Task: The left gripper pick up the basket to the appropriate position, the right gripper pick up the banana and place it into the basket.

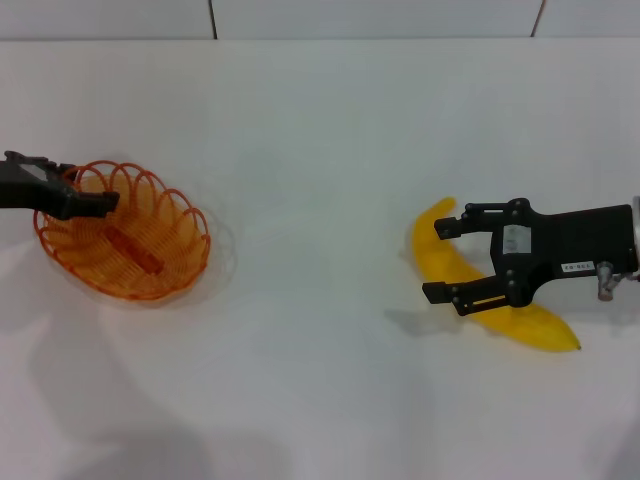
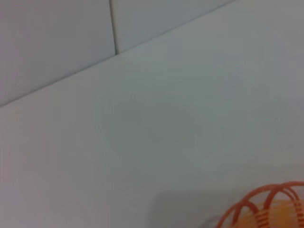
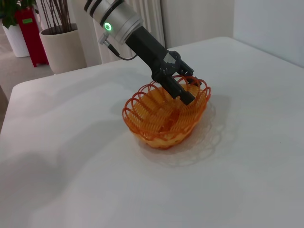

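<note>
Nearest the head camera, low on the right: one banana [image 1: 500, 305], bright yellow, smooth and plastic-looking, curved, with pointed ends, lying flat on the white table [image 1: 320, 150], longer than the claw above it. Just over its middle, the right gripper [image 1: 442, 260], black, with a small printed white label on its body, reaching in from the right edge. Fingers [image 1: 452, 225] spread wide, one on the far side of the banana, the other on the near side, straddling the fruit; not closed on it.

Well apart, on the left side of the table: one basket [image 1: 150, 270], shallow and oval, woven of translucent orange wire loops with a scalloped rim. Seen from the right wrist [image 3: 161, 133], tipped, one side raised, a faint looping shadow on the table beneath. Only a sliver of orange rim [image 2: 266, 206] in a corner of the left wrist view, the rest white table [image 2: 152, 133] and wall.

At the basket's far-left rim, the left gripper [image 1: 95, 203], black, on a black arm with a white-grey cylinder and a green light [image 3: 108, 26]. Fingers [image 3: 183, 92] part open at the rim, by the wire loops at the raised side, tips reaching over the inside of the basket.

Count: one banana, one basket, two grippers. Beyond the table in the right wrist view: three plant pots, one beige [image 3: 61, 50], one red [image 3: 29, 28], one white.
</note>
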Tool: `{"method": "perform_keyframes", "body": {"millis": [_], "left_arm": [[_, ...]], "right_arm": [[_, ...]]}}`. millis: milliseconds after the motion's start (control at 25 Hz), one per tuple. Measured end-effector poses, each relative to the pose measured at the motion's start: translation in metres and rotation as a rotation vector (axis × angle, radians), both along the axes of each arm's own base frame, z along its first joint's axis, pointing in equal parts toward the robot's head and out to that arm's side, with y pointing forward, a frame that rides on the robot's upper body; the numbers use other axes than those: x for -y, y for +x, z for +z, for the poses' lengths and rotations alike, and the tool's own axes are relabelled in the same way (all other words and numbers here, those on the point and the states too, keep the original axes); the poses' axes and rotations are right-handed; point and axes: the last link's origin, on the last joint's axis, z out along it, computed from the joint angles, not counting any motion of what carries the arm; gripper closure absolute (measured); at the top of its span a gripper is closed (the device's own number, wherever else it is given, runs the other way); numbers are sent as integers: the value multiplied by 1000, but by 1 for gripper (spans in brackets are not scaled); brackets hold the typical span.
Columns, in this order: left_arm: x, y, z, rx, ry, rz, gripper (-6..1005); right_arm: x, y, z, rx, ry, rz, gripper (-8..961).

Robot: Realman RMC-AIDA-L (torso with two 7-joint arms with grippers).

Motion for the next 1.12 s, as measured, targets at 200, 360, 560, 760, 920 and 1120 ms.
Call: {"method": "perform_keyframes", "body": {"millis": [200,360,560,760,920,1120], "left_arm": [[0,0,2,21,22,7,368],[-1,-1,3,28,35,7,373],[-1,-1,3,23,29,6,493],[0,-1,2,20,27,7,692],[-1,0,4,26,35,6,831],[-2,8,10,65,65,-16,894]], "right_arm": [[0,0,0,1,0,0,70],[0,0,0,1,0,-1,71],[0,0,0,1,0,-2,71],[0,1,0,2,0,-2,70],[0,1,0,2,0,-4,70],[1,2,0,2,0,-6,71]]}}
